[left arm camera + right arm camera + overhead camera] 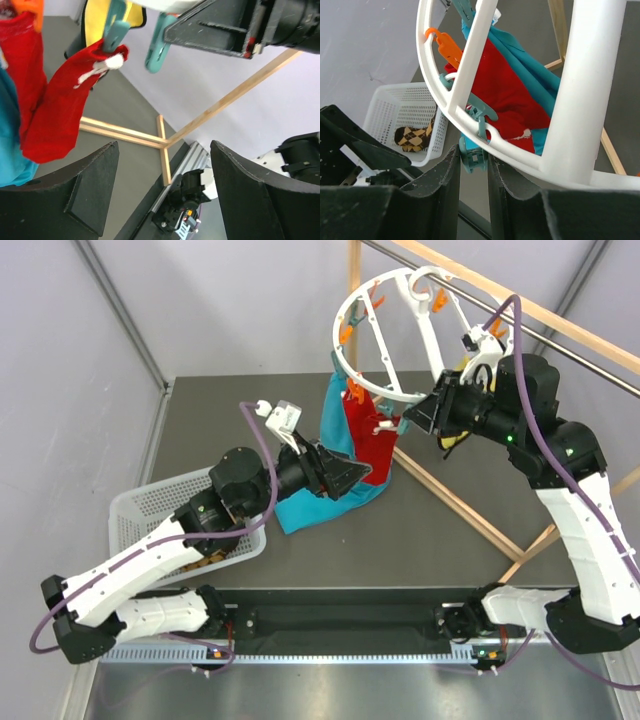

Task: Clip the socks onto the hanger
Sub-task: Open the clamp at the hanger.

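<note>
Hanger [395,325]: white plastic ring with cross spokes, suspended beside the wooden rail frame [240,91]. Its rim carries orange clips [447,45] and teal ones.
Red socks [368,435]: two, plain soft knit, clipped to the rim and hanging against the long teal cloth [325,485]. One bears a small fuzzy white patch.
Checkered sock [414,137]: brown and tan diamonds, lying in the white mesh basket [390,107].
Left gripper [164,150]: black fingers spread wide, holding nothing, near the red socks.
Right gripper [473,157]: fingers pinching a teal clip [471,160] under the rim.
</note>
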Tool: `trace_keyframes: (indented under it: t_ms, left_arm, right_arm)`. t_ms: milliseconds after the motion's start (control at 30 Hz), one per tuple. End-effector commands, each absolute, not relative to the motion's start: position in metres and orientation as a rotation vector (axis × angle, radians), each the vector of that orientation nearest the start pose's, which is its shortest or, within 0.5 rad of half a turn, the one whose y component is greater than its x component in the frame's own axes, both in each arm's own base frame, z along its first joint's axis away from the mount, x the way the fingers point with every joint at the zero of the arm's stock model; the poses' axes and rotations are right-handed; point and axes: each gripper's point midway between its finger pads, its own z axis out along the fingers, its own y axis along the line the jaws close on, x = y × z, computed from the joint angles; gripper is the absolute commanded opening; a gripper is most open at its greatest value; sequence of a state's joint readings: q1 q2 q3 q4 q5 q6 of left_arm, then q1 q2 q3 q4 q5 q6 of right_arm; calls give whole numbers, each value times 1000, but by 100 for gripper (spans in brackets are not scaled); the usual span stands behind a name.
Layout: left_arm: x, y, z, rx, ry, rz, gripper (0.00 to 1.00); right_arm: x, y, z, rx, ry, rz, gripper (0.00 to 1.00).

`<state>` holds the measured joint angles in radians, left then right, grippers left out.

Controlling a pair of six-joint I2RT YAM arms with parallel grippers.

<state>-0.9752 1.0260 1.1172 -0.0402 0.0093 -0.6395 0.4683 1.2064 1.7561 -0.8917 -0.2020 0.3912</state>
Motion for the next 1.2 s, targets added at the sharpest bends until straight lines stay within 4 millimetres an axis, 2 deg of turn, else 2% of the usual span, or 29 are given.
trace_keyframes:
  t_ms: [0,67,167,200,333,400,500,600,733,900,1067,1133,1167]
  left_arm:
    - [182,-330,432,299,1517,-1363,79]
    - [181,-337,446,320,1460,-1397,79]
    - [194,-350,449,316,1470,-1371,78]
    - [200,-358,456,322,1459,-1361,77]
    - [216,-376,459,304,1466,-1338,75]
    - [226,-383,452,289,1485,-1312,74]
    - [239,-386,448,253,1497,-1265,71]
    - [242,-390,444,255,1507,-1255,71]
    - [244,-393,451,253,1470,-1264,67]
    - [247,-404,451,278,1476,-1273,49]
    - [248,-412,448,288,1481,-1293,23]
    - [245,-416,448,310,1479,-1313,17]
    - [246,-416,448,305,1482,-1315,7]
  right_arm:
    - [244,197,425,-226,2007,867,0]
    - [244,199,424,-224,2010,884,0]
    - [242,203,424,-235,2011,911,0]
    - [242,203,425,-231,2003,914,0]
    - [242,202,426,-224,1988,918,0]
    - [241,203,427,-228,1984,926,0]
    - [240,204,429,-231,1978,932,0]
    - [239,205,432,-236,1965,943,0]
    - [237,205,431,-244,1960,954,0]
    - [236,208,430,-253,1953,974,0]
    - [233,208,432,-259,1940,981,0]
    - [234,208,432,-258,1935,982,3]
    - [234,207,432,-254,1934,978,6]
